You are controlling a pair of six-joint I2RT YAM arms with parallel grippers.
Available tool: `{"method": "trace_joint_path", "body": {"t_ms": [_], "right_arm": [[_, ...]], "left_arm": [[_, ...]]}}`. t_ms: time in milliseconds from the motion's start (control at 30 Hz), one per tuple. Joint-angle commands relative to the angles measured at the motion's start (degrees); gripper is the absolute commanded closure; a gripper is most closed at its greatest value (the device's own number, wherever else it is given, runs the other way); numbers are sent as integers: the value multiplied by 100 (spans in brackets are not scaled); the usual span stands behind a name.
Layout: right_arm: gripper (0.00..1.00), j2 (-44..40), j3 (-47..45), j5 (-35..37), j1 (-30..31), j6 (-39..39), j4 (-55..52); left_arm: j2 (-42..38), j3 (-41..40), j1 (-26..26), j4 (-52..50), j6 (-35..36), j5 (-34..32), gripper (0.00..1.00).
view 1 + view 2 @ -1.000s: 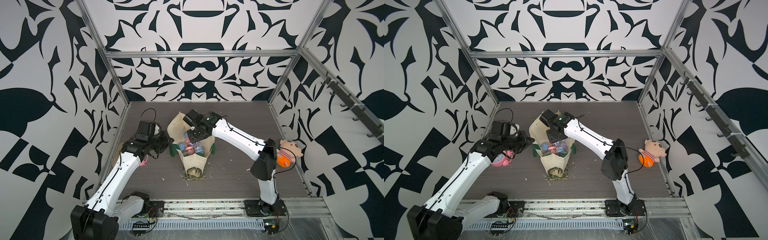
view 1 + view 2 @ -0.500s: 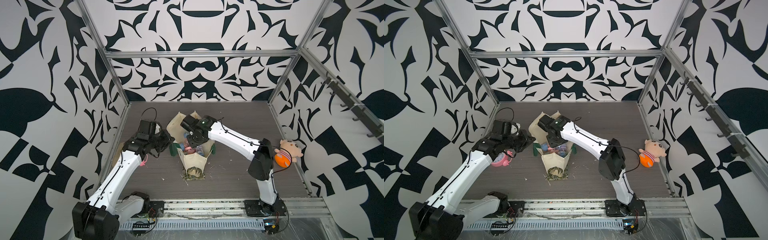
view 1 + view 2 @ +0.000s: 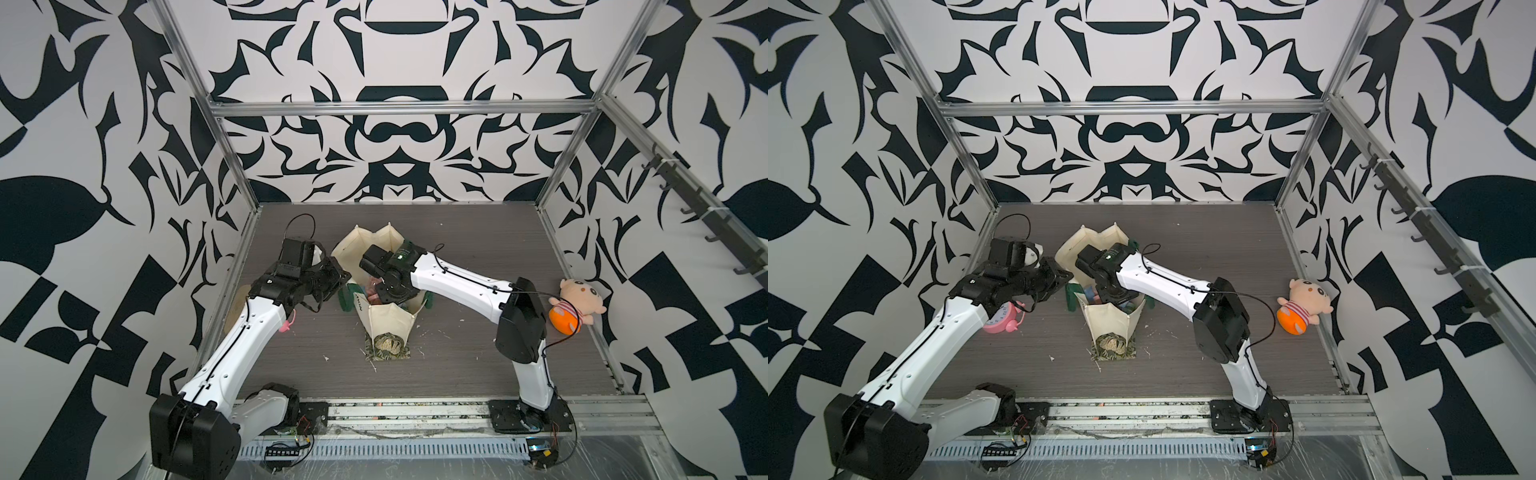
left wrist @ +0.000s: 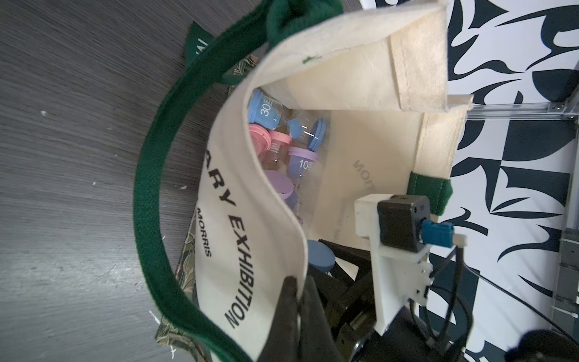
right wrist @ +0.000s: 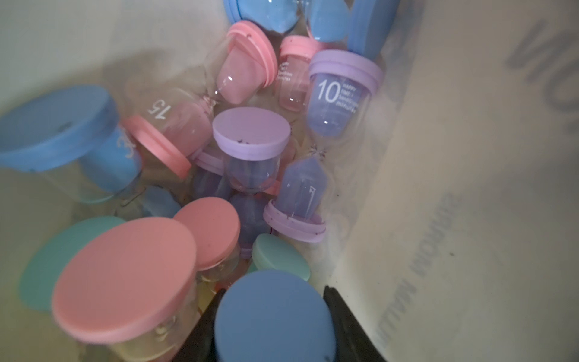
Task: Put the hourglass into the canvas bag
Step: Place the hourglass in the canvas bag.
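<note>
The cream canvas bag point(image 3: 388, 322) point(image 3: 1108, 322) stands open mid-table, with dark green handles point(image 4: 150, 188). My left gripper point(image 4: 299, 282) is shut on the bag's printed rim point(image 4: 250, 250) and holds the mouth open at its left side. The right wrist point(image 3: 390, 266) reaches down into the bag. Inside, my right gripper point(image 5: 273, 290) is shut on a blue-capped hourglass point(image 5: 274, 319), also seen in the left wrist view as a blue cap point(image 4: 319, 255). Several pastel hourglasses point(image 5: 250, 138) lie on the bag's floor just below it.
A pink alarm clock point(image 3: 1003, 322) sits on the table under the left arm. A plush doll point(image 3: 575, 305) point(image 3: 1304, 305) lies at the right edge by the wall. A leaf print covers the bag's front foot.
The right wrist has shifted slightly left and sunk deeper into the bag's mouth with the hourglass. The left gripper has kept its hold on the rim.
</note>
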Motion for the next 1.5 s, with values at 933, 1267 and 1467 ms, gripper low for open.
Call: {"method": "trace_joint_path", "body": {"t_ms": [933,1267,1467], "right_arm": [[38,-753,1060,691,269,193,-593],[35,-1693,674,1323,270,371,-251],[34,-3279,-1247,1917,197,695,1012]], "left_arm": [[-38,-208,7,126,336,85,88],[45,11,14,-15,402,121,88],[-25,115,12,-118,450,118,78]]}}
